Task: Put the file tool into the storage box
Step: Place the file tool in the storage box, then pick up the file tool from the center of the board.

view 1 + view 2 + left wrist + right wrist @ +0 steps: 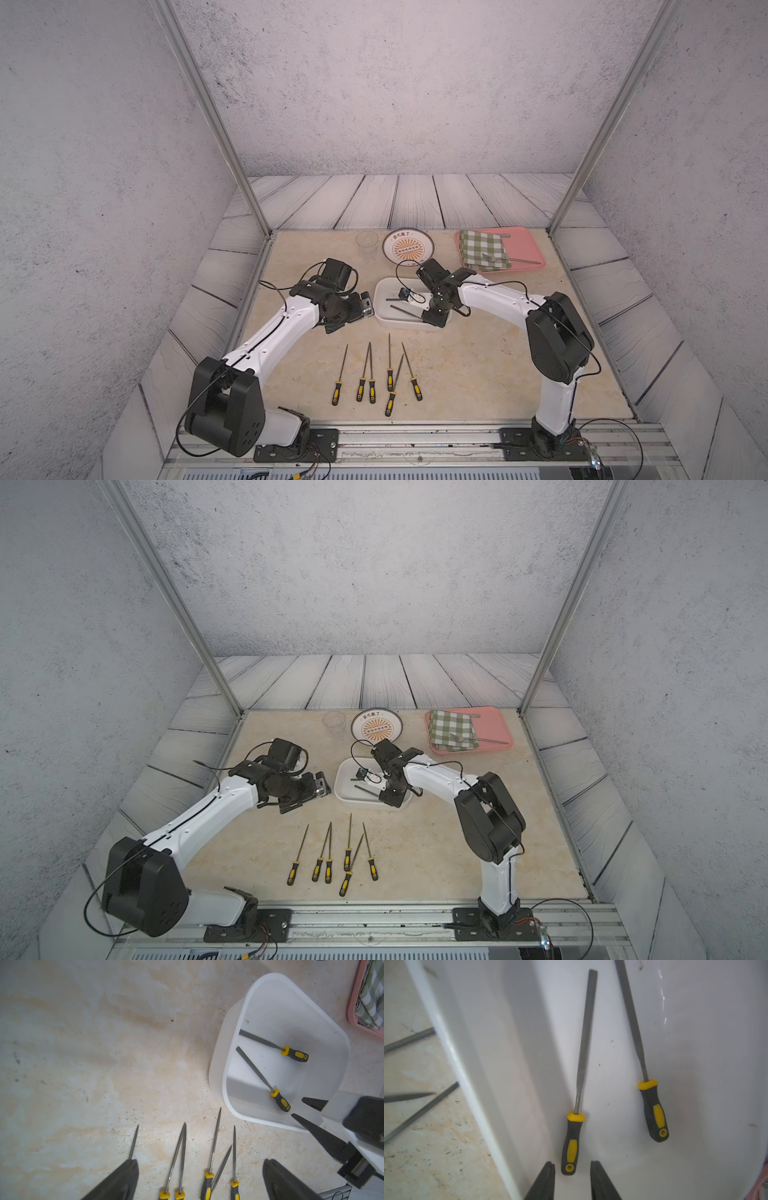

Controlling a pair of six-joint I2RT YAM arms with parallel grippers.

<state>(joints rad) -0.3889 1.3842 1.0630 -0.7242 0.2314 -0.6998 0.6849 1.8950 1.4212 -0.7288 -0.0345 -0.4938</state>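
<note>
The white storage box (380,307) (340,785) sits mid-table. Two file tools with black-and-yellow handles lie on its floor, one (572,1140) (280,1101) nearer the front wall, the other (654,1109) (295,1054) farther in. My right gripper (572,1164) (298,1107) hovers inside the box, open, its tips on either side of the nearer file's handle end with a gap on both sides. Several more files (390,374) (180,1157) lie in a row on the table in front of the box. My left gripper (200,1161) (365,307) is wide open and empty, just left of the box.
At the back stand a clear cup (367,241), a round patterned plate (408,247) and a pink tray (528,245) with a green checked cloth (484,249) and a fork (498,259). Both arms flank the box closely.
</note>
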